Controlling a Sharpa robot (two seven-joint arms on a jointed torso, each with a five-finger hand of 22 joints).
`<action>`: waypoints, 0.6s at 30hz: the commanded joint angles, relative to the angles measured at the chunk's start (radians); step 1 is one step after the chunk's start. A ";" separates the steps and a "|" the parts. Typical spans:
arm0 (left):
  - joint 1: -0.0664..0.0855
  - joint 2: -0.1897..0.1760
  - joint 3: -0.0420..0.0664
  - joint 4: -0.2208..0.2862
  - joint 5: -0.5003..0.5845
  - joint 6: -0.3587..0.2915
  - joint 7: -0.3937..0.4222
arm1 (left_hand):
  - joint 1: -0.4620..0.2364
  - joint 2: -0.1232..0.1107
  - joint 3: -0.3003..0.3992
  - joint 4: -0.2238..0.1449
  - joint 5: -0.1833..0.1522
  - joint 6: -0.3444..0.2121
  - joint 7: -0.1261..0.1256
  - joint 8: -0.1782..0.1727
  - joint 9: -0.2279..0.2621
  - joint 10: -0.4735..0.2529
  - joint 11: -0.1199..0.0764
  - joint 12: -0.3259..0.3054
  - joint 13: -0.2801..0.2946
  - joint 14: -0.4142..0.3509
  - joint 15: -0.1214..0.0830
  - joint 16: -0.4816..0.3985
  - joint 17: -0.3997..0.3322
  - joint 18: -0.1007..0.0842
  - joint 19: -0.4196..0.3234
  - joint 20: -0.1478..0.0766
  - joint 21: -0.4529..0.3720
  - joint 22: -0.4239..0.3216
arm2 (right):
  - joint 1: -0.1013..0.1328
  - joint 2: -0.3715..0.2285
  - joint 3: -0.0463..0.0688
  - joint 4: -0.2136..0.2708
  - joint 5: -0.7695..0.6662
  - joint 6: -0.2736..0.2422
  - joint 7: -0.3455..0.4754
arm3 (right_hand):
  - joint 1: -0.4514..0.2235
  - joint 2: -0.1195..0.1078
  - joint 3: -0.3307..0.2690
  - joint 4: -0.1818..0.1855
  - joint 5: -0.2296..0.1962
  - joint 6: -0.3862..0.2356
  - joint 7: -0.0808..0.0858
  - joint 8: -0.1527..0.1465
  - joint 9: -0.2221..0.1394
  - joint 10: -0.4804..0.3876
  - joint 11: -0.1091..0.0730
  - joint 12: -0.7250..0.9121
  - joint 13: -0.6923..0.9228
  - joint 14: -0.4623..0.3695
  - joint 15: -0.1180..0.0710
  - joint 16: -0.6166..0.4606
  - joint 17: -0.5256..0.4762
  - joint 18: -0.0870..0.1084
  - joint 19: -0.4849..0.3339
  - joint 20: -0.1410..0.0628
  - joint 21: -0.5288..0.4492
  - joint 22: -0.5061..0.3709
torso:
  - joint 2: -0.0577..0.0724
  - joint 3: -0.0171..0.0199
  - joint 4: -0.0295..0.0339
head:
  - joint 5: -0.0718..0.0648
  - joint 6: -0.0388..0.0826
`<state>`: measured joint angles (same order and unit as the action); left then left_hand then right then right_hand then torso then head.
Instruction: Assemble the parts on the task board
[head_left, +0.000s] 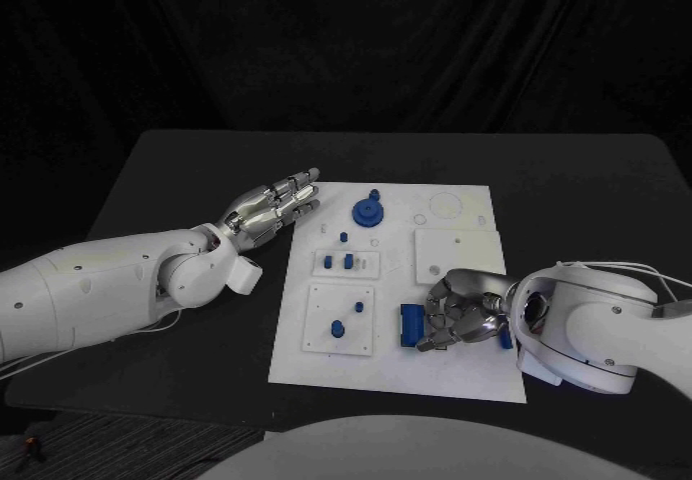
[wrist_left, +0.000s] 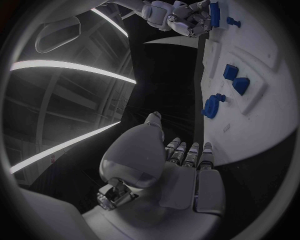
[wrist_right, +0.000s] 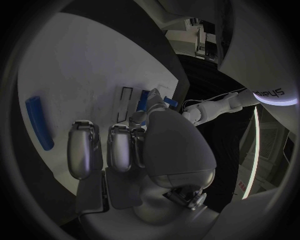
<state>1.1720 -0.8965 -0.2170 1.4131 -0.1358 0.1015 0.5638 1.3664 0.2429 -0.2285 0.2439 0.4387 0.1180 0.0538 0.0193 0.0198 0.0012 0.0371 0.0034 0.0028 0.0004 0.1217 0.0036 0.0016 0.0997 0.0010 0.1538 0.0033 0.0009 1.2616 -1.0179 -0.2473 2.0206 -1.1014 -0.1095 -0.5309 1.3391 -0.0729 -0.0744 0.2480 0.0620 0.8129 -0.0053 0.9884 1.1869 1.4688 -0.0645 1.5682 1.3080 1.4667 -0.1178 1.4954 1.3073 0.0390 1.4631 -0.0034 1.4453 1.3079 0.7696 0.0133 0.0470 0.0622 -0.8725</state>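
Blue bar (head_left: 411, 324) lies just beside, perhaps touching, right hand (head_left: 459, 312).

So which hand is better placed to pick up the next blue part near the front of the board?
Probably right: the right hand hovers over blue parts; the left hand sits off the task board.

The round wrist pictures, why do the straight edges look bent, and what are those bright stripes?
Left wrist view: the fisheye lens bows the task board edge, and the stripes look like room lights beyond the left hand. Right wrist view: same curving, with the right hand looming large. Head view: edges stay straight.
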 joint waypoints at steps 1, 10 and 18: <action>-0.001 0.002 0.001 0.001 -0.001 0.015 0.010 | 0.009 -0.002 0.001 -0.005 0.006 0.002 0.007 0.003 0.001 0.000 0.003 0.002 -0.001 0.000 0.002 -0.004 -0.002 0.008 -0.001 0.008 -0.003 -0.001 | -0.004 0.000 0.000 -0.001 -0.012 -0.034 0.009 | 0.005 0.020 -0.002 -0.004 0.037 0.006 0.000 0.006 0.003 0.102 -0.006 0.003 0.263 0.072 -0.006 0.002 0.076 -0.008 0.053 -0.006 0.001 0.223 | 0.000 0.0006 -0.0013 | 0.001 0.000; -0.003 0.003 0.001 -0.001 -0.001 0.019 0.008 | 0.009 -0.002 0.001 -0.005 0.006 0.002 0.007 0.003 0.001 0.000 0.003 0.002 -0.001 0.000 0.002 -0.004 -0.002 0.008 -0.001 0.008 -0.003 -0.001 | -0.005 0.000 0.000 -0.004 -0.012 -0.036 0.012 | 0.042 0.051 0.025 -0.025 0.135 -0.001 0.000 -0.008 0.000 0.102 -0.006 0.003 0.263 0.071 -0.007 0.002 0.073 -0.008 0.053 -0.007 0.001 0.223 | -0.001 0.0013 -0.0010 | 0.000 0.000; -0.004 0.002 0.001 -0.002 -0.001 0.020 0.006 | 0.010 -0.001 0.002 -0.008 0.008 0.002 0.007 0.003 0.001 -0.001 0.004 0.002 -0.001 0.000 0.003 -0.004 -0.002 0.008 -0.001 0.009 -0.003 -0.001 | -0.007 -0.006 0.000 -0.002 -0.012 -0.030 0.016 | 0.011 0.027 0.017 -0.011 0.024 0.004 0.002 -0.007 0.005 0.102 -0.004 0.003 0.263 0.071 -0.005 0.002 0.073 -0.008 0.053 -0.005 0.001 0.222 | -0.002 0.0005 -0.0004 | -0.002 0.000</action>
<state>1.1698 -0.8953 -0.2168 1.4102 -0.1359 0.1071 0.5604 1.3664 0.2429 -0.2257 0.2412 0.4432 0.1180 0.0538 0.0193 0.0197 0.0012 0.0371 0.0034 0.0028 0.0004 0.1217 0.0036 0.0009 0.0998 0.0010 0.1537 0.0033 0.0012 1.2576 -1.0208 -0.2473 2.0186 -1.1039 -0.1238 -0.5187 1.3599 -0.0425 -0.0581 0.2350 0.0916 0.8128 -0.0053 0.9833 1.1909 1.4687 -0.0644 1.5682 1.3077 1.4667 -0.1178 1.4954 1.3074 0.0391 1.4632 -0.0034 1.4453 1.3077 0.7686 0.0144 0.0459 0.0613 -0.8725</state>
